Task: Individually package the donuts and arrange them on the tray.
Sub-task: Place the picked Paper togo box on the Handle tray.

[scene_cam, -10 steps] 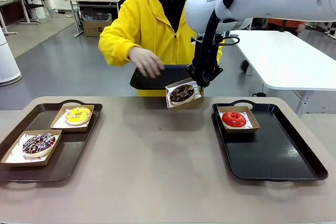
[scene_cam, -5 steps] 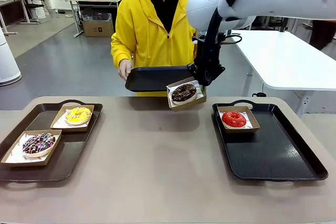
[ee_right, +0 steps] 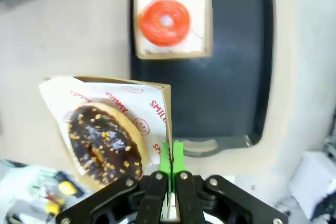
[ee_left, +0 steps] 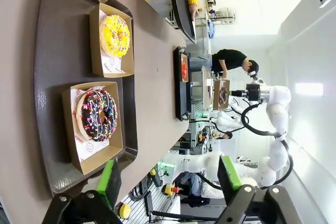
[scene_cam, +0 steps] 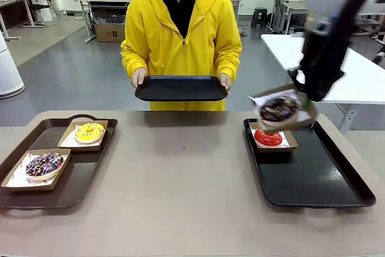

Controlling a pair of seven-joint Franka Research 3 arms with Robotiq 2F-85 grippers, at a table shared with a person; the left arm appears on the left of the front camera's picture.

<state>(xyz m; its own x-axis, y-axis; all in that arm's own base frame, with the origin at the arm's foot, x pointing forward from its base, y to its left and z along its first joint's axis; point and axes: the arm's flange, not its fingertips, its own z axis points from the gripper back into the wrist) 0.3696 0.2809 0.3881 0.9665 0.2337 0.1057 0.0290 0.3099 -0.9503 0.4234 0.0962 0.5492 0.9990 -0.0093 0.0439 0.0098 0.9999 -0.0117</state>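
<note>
1. Step in hand (my read): R arm carries a boxed donut to the right tray [scene_cam: 337, 179] & should set it down beside the red donut's box. Landmark = right tray for all below.
2. How to do it well: lower flat, since the carried box [scene_cam: 283, 109] hangs tilted; level it before release so the donut doesn't slide. Aim at bare tray floor nearer the robot than the red box, not on top of it. Grip is on one wall only, so go slow.
3. Left tray [scene_cam: 90, 167], well left of right tray across the table: holds 2 boxed donuts. Sprinkled chocolate donut [scene_cam: 44, 164], dark icing w/ pale & purple bits, at its near-left end. Yellow donut [scene_cam: 89, 132], yellow icing w/ coloured sprinkles, at its far end.
4. Left gripper [ee_left: 168, 182]: green pads spread wide, nothing between them; hovers at the left tray's end, far from right tray.
5. Person at far side holds a third black tray [scene_cam: 180, 88] in both hands, up-left of right tray, nothing on it.
6. Red donut [scene_cam: 267, 137]: glossy red, in paper-lined box at right tray's far-left corner.
7. Dark chocolate donut [scene_cam: 278, 109]: dark glaze w/ small tan crumbs, in the carried box, in the air over right tray's far-left corner, just above the red one.
8. Right gripper [ee_right: 171, 166]: fingers pinched together on the box's wall.
</note>
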